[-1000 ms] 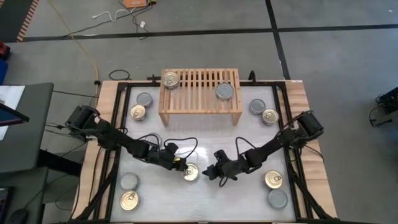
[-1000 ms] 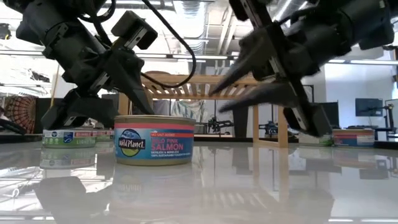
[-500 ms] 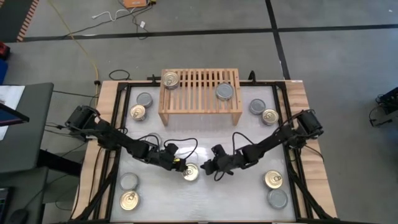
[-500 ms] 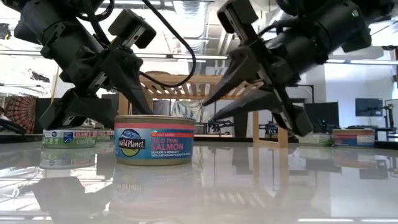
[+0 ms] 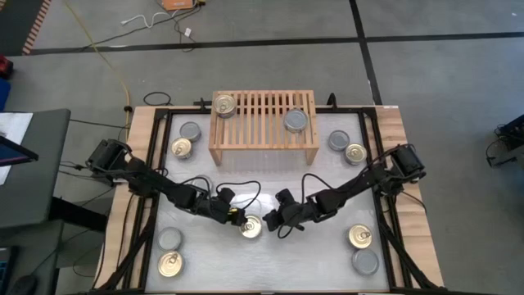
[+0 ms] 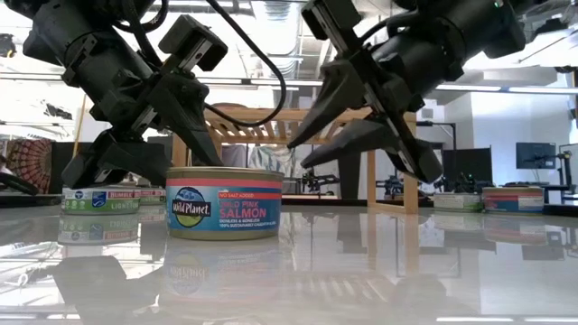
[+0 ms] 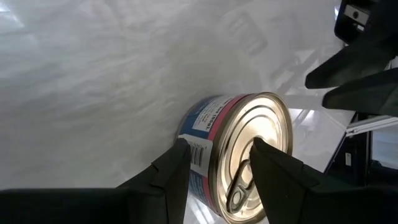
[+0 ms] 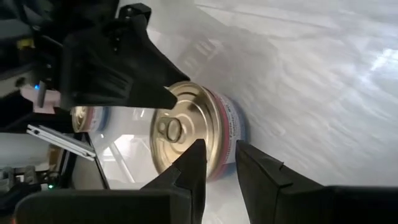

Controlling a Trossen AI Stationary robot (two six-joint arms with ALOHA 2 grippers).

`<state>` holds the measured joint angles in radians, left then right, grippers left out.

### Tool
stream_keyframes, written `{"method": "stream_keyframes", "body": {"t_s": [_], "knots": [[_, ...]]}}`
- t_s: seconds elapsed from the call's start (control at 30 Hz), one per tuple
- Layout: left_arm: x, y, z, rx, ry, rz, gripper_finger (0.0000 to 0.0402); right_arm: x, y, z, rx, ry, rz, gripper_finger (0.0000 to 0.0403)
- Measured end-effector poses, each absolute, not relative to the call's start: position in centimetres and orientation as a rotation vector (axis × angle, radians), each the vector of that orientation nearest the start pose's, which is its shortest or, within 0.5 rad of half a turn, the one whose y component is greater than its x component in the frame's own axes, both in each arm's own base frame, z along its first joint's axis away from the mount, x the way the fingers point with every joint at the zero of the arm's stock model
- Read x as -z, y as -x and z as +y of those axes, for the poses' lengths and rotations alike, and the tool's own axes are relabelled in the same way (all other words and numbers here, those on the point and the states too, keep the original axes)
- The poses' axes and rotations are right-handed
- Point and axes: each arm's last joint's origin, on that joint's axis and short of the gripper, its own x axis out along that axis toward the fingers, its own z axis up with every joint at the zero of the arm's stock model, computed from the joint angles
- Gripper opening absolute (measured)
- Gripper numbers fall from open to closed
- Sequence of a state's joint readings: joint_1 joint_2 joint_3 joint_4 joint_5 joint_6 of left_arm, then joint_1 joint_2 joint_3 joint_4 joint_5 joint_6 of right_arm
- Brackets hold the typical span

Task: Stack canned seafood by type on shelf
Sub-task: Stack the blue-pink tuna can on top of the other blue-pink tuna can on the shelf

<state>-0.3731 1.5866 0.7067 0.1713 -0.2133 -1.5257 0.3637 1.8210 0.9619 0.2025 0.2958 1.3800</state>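
My shelf at upper centre holds two cans. Both my left gripper and right gripper hang parted and empty over a gold-topped salmon can.

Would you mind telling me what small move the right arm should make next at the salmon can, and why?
Probably the right tool should move slightly further left, in toward the can. It hangs beside the salmon can, part open and holding nothing, while the left tool already has one finger on the can's side and one over its lid.

A yellow cable and an orange box lie on the grey floor.
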Motion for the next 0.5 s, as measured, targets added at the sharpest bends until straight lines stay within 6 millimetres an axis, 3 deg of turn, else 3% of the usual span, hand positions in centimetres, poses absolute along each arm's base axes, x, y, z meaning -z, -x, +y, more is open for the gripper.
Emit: {"method": "stream_keyframes", "body": {"t_s": [0.2,0.5], "knots": [[-15.4,-28.2,-10.1,-0.388,1.248,0.635,0.0156,-15.3,-34.6,12.3,0.375,-1.126,0.542,0.0113],[-15.4,-28.2,-10.0,-0.383,1.245,0.64,0.0156,-14.2,-36.2,12.7,0.323,-1.113,0.607,0.0113]]}}
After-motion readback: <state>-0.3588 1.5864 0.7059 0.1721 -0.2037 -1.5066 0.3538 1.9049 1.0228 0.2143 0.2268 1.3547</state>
